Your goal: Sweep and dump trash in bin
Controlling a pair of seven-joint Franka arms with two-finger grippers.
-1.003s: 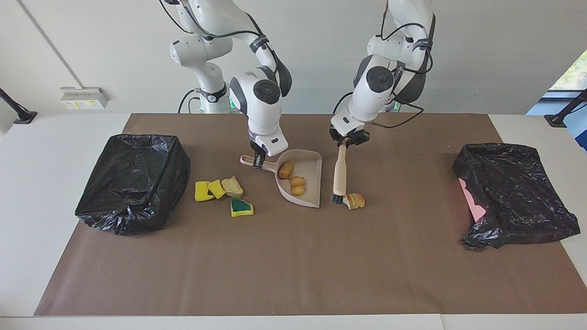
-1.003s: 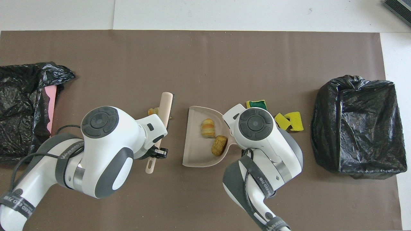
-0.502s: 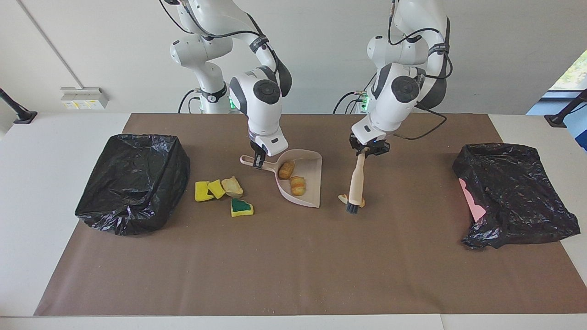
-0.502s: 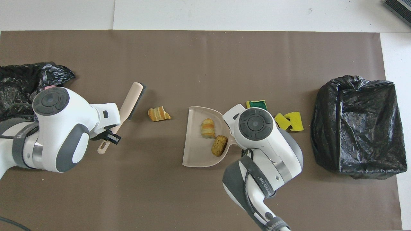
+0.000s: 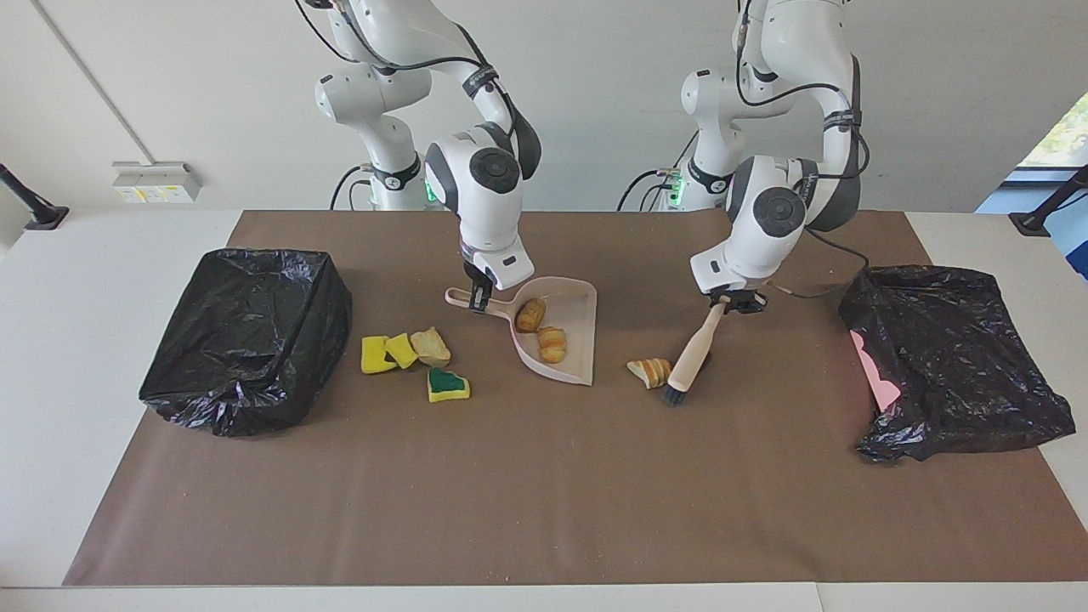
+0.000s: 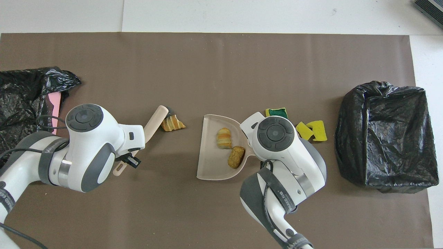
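Sweeping: our left hand (image 5: 736,299) clamps brush (image 5: 690,360) beside pastry (image 5: 649,371); right hand (image 5: 478,297) clamps dustpan (image 5: 575,299). Next we push pastry in.

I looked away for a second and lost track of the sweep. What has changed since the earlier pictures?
The left tool, shut on the brush, swung toward the left arm's end of the table, carrying the bristles across the loose croissant; the brush now leans beside it on that end's side. The croissant has barely moved. The right tool stays shut on the dustpan handle, two pastries inside; the sponge pieces and both bins are unmoved.
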